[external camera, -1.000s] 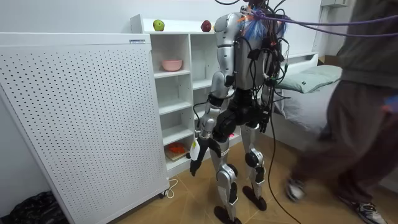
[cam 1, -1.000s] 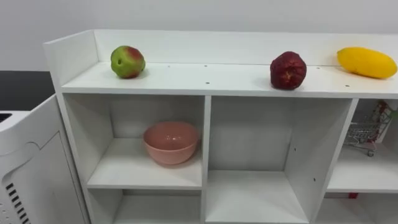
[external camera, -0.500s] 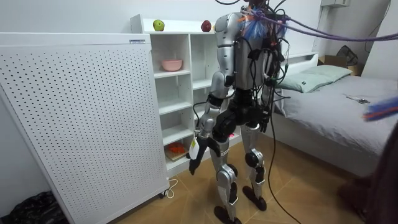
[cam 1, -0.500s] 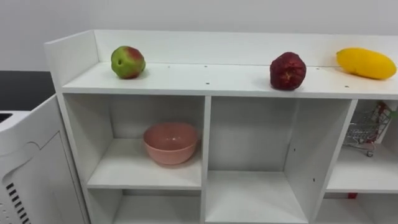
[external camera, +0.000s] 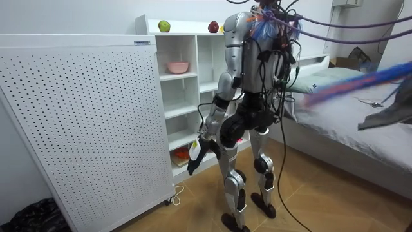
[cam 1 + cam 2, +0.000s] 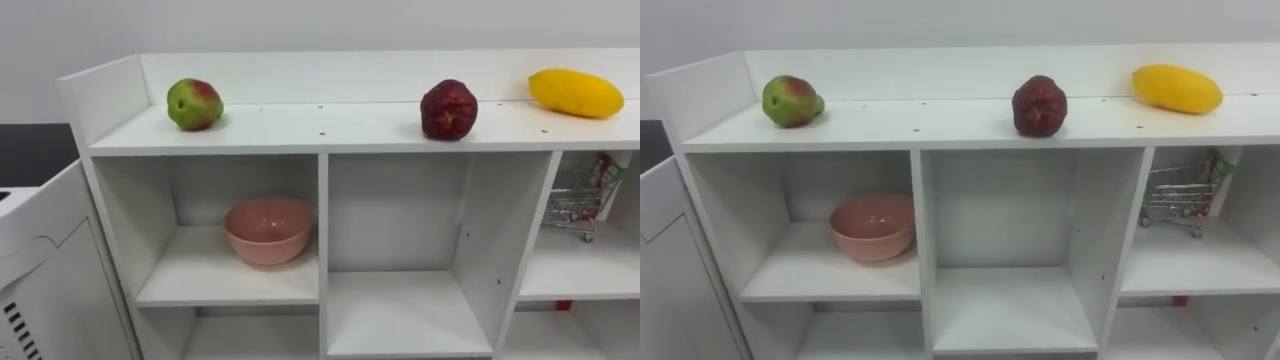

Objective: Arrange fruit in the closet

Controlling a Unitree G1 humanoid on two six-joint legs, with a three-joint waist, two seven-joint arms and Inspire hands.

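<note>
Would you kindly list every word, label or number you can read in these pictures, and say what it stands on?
None can be read.
A small dark label on the top edge of the perforated white panel: too small to read.
The shelf unit, green-red fruit, dark red fruit, yellow fruit and pink bowl carry no visible print.

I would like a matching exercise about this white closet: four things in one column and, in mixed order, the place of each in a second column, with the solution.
Things:
1. green-red apple
2. dark red fruit
3. yellow fruit
4. pink bowl

Places:
A. in the left compartment below the top board
B. on the top board, right side
C. on the top board, left side
D. on the top board, middle

Pairs: 1-C, 2-D, 3-B, 4-A
</note>
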